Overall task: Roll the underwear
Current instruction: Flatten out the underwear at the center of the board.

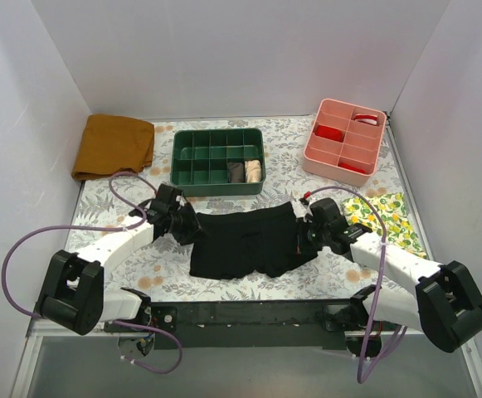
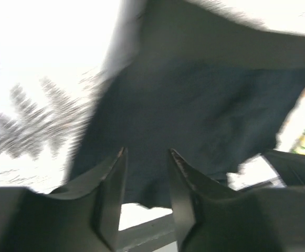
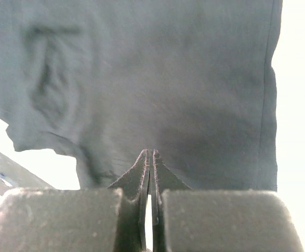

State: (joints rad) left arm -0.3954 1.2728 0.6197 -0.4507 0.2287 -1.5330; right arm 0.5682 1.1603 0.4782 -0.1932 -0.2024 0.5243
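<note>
Closest to the lens, pressed almost together: fingers of the right gripper (image 3: 150, 152), with a thin edge of the soft black fabric underwear (image 1: 245, 242) apparently nipped between them. Lying mostly spread at the middle of the flower-patterned table (image 1: 166, 265), pinched at its 3 o'clock edge. At 9 o'clock, close against the left gripper (image 2: 147, 152), parted a moderate way and clasping nothing clearly; too blurred to judge contact. Likely light, limp and stretchy, prone to bunching and sliding on itself; best taken by the hem or waistband corners, both sides at once, and rolled under gentle tension. Further out: dark green plastic compartment tray (image 1: 217, 132) at 12 o'clock, pink plastic compartment tray (image 1: 311, 157) at 1, mustard-brown folded cloth (image 1: 112, 145) at 10, yellow lemon-print cloth (image 1: 386, 217) at 3.
</note>
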